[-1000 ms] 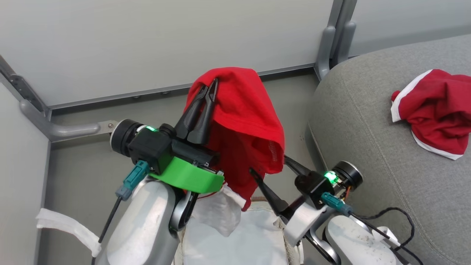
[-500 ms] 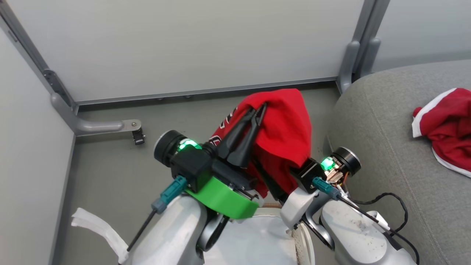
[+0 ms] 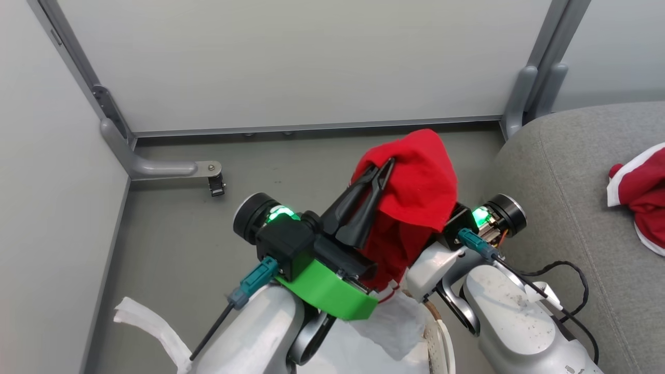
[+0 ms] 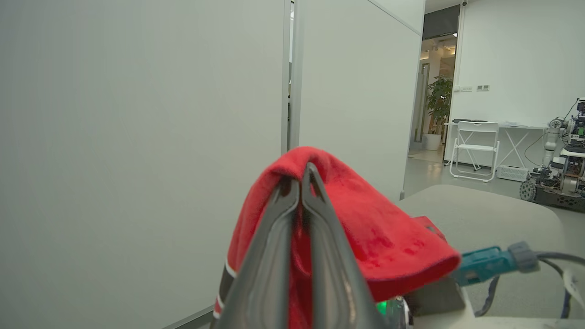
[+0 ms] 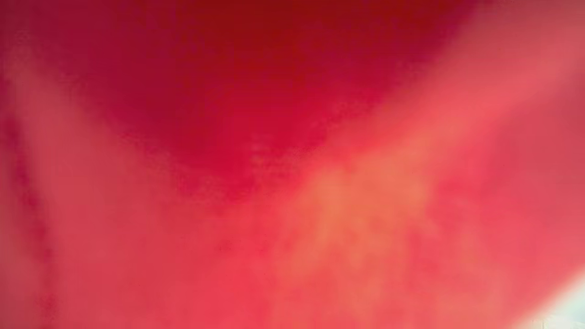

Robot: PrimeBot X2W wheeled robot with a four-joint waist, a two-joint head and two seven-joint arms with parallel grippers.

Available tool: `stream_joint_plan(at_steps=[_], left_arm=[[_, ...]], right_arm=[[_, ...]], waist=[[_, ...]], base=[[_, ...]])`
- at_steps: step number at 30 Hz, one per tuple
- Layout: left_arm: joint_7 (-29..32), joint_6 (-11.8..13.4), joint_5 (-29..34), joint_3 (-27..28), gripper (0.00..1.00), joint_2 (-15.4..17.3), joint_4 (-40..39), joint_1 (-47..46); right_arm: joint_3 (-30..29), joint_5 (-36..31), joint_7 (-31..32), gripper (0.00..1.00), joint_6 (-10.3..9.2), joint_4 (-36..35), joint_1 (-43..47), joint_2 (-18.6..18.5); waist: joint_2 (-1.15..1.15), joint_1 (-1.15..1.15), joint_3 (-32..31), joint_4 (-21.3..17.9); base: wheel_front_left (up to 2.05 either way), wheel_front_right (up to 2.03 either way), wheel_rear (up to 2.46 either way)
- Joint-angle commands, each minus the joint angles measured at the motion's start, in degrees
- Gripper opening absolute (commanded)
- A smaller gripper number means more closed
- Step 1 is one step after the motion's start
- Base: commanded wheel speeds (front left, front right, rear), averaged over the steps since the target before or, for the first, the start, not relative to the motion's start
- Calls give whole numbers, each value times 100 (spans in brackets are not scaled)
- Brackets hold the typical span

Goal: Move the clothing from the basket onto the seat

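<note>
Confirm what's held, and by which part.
Left gripper pinches the red garment at its top fold; right gripper is shut beneath it, hold unclear.

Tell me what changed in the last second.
The right gripper, open beside the hanging red garment before, has pushed in under the cloth and shut; whether it pinches cloth is hidden. The left gripper stays shut on the red garment, and the other garment still lies on the sofa.
</note>
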Motion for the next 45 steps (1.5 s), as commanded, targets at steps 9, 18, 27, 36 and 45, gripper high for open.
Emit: stream_joint_plan(at_steps=[9,18,27,36,45], left_arm=[[-4,90,165,385,100,7,56,201],[-4,19,437,713,100,9,368,292],[-4,-83,679,1024,100,16,689,385],[-3,-165,772,1008,100,21,1004,255],[-4,-182,908,1019,100,21,1156,132]], right_arm=[[-74,83,-1,0,-8,-278,271,-25],[-158,252,-1,0,-8,-789,451,-20],[-516,345,-1,0,-8,-1241,633,-12],[-1158,211,-1,0,-8,-1686,898,-12],[-1502,173,-3,0,-8,-1817,107,-216]], waist=[[16,0,180,-864],[16,0,454,-2362],[16,0,745,-3631],[16,0,1057,-3909],[16,0,1524,-3901]], base=[[0,0,0],[0,0,0],[0,0,0],[0,0,0],[0,0,0]])
